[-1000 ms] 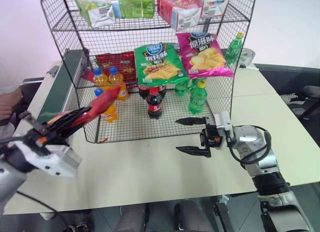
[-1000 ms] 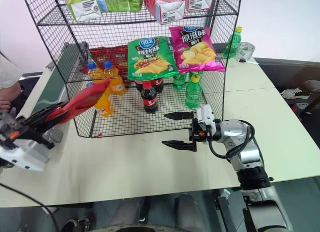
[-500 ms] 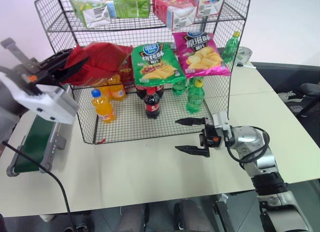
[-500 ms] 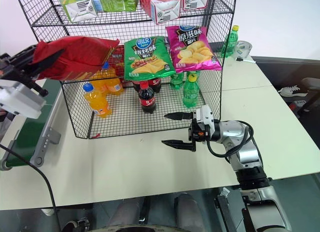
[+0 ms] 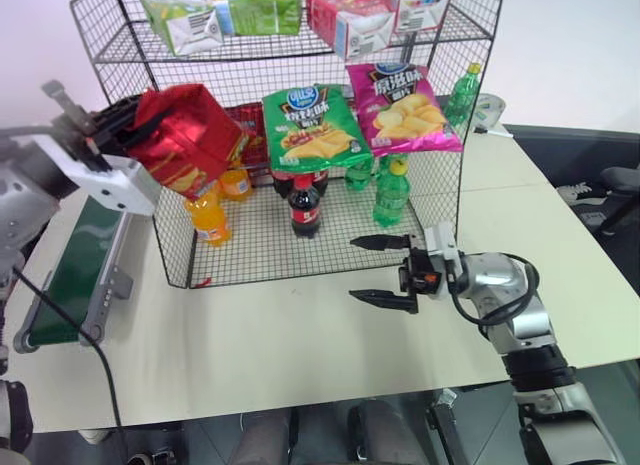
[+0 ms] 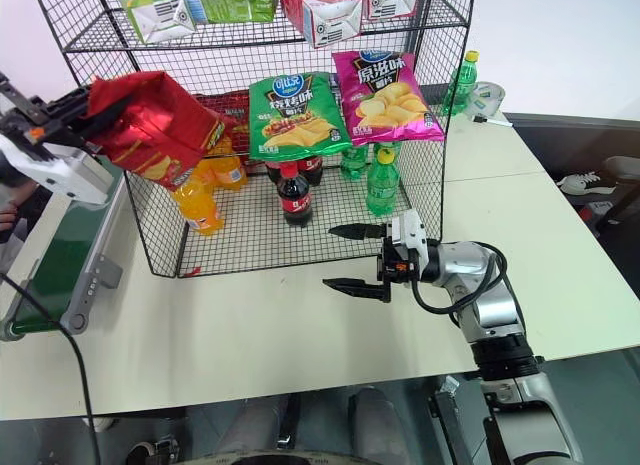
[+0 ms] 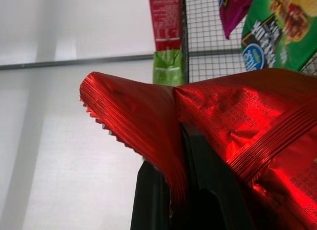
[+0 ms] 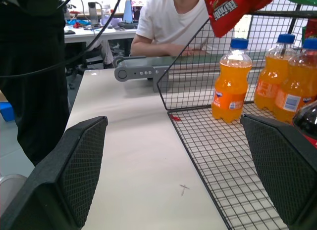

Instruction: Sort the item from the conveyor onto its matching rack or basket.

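While the red bag is pinched by its top edge in the left fingers — right fingers spread empty — it could be snagged on the rack wire.

The pink bag on the rack's middle shelf carries large Chinese characters reading 原滋味. The green bag beside it has a round blue logo and dark Chinese lettering reading 烧烤味. The cartons on the top shelf show barcodes. The small print on the red bag and on the bottle labels is illegible.
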Robot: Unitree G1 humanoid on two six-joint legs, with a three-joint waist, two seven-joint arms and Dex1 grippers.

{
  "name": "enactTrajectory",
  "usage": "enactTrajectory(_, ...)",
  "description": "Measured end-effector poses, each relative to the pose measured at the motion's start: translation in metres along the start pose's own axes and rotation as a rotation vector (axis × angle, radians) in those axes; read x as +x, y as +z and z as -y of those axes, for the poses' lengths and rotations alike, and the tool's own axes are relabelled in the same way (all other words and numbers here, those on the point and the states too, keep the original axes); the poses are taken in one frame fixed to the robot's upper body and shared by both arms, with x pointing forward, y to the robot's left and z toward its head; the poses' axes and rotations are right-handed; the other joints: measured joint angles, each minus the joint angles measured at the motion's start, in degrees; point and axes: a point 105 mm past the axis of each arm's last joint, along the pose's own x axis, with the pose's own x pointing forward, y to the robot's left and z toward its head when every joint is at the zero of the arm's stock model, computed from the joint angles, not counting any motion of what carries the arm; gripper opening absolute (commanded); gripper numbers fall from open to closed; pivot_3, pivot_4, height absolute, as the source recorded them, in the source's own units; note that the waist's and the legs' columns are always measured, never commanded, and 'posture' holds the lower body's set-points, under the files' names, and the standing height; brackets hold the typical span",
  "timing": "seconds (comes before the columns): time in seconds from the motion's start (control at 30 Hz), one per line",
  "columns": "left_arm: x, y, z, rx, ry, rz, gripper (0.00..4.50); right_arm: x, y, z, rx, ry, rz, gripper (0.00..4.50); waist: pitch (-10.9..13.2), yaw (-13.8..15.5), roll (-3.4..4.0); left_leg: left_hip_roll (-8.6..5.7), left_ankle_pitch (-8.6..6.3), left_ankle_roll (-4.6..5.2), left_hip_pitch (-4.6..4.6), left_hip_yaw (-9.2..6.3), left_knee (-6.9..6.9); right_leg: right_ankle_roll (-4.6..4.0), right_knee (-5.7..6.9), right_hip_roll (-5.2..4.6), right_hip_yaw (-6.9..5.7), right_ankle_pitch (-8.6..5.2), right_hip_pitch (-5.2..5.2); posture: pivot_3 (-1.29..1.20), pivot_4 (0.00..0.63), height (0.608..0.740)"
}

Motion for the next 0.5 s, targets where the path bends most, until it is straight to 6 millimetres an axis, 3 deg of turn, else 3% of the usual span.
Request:
enactTrajectory(0.1,0.000,-0.008,-0.018,0.053,0.035,-0.007,0.04,0.000,-0.001,-0.002,0.001,0.000,0.000,4.50,0.00,-0.18,0.01,0.00,0.00,0.00,0.00,0.04,0.01,0.00,0.00,0.00,0.03,0.00,-0.01,0.00,0.150,0.740)
enactTrajectory(0.5,-0.002,-0.027,-0.023,0.117,0.018,-0.007,0.04,0.000,-0.003,-0.002,0.006,-0.010,-0.001,4.50,0.00,-0.06,0.01,0.00,0.00,0.01,-0.06,0.00,0.30,0.01,0.16,0.06,-0.01,0.00,0.01,0.00,0.150,0.740)
